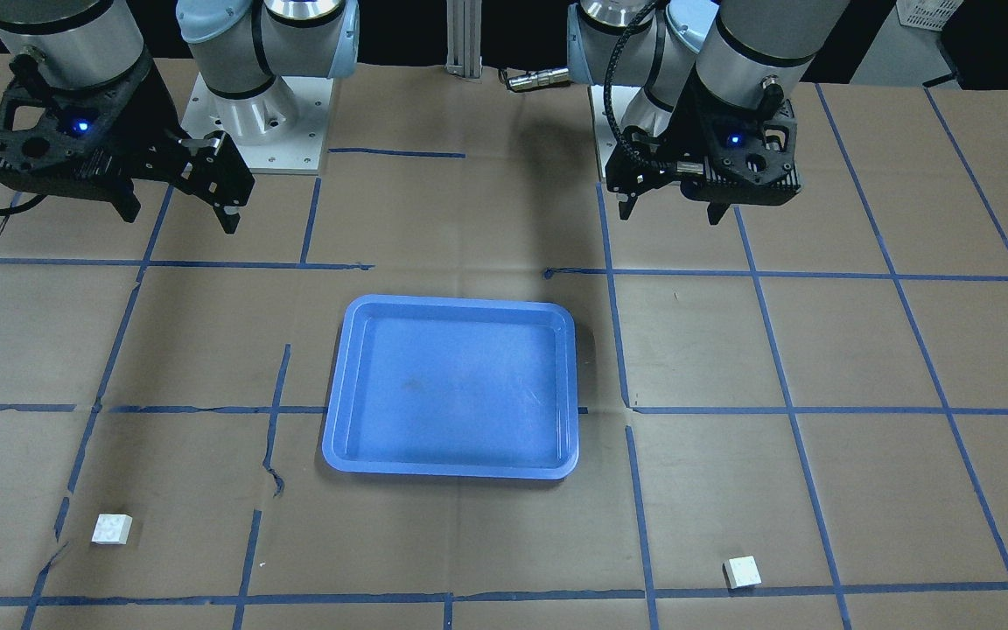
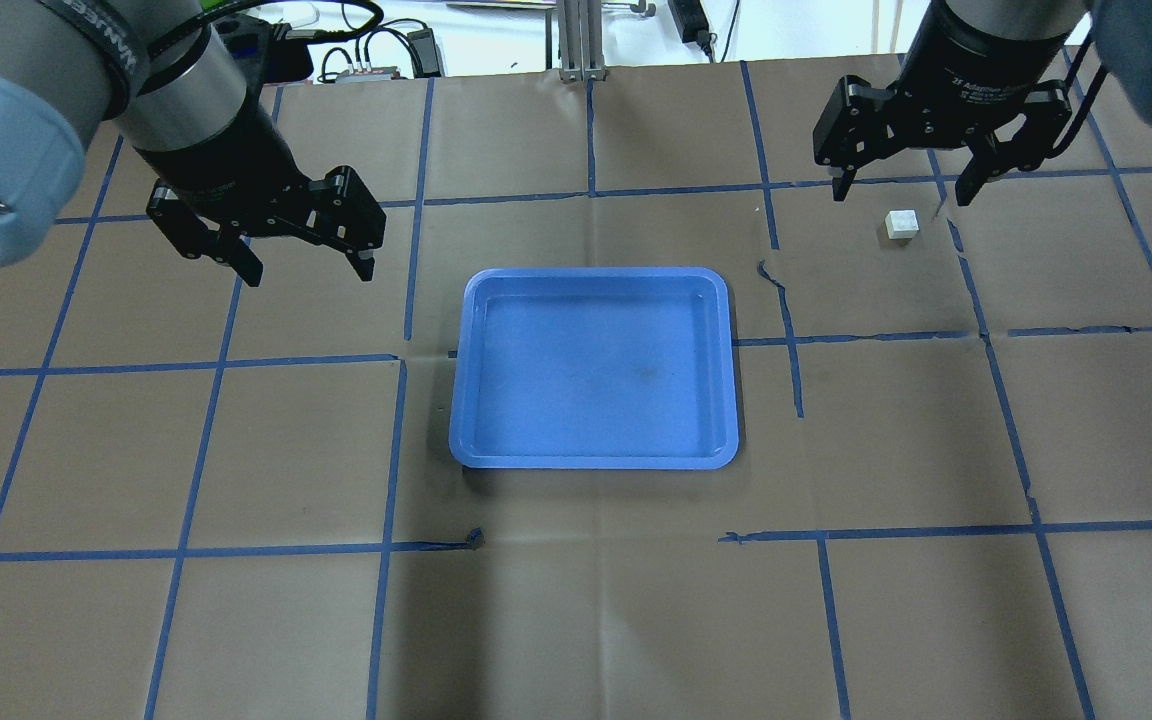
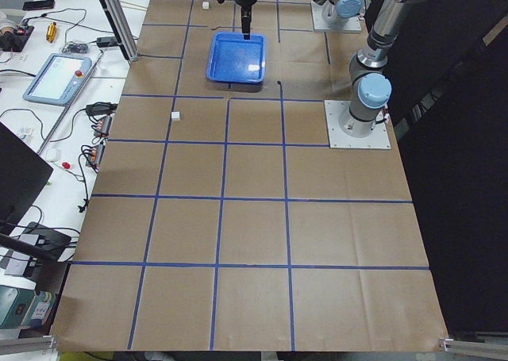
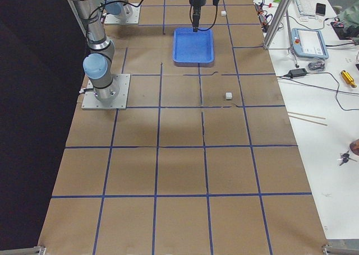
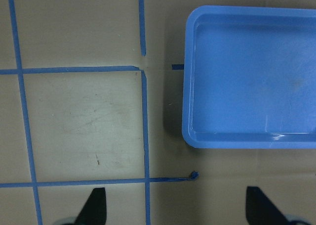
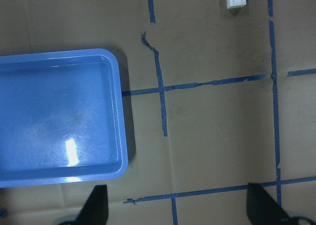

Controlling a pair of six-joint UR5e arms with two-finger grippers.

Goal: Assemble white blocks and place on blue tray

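While nothing is gripped yet, the left hand (image 2: 308,268) and the right hand (image 2: 902,190) hang above the brown paper worktop (image 2: 576,620). Both have their fingers spread wide and hold nothing. They are on either side of the blue tray (image 2: 596,370), which lies bare in the middle. The two white blocks sit on the worktop past the tray, on the side away from the robot. The right-side white block (image 1: 111,528) and the left-side white block (image 1: 742,572) are well apart from the tray and from each other. The overhead view shows only the right-side one, just past the right hand's fingertips; the left arm seems to hide the other. The step in hand looks like the first reach. It would go best if each hand took the block on its own side, came straight down, and closed on two flat walls with the studs left uncovered. One block could then be pressed squarely onto the other.
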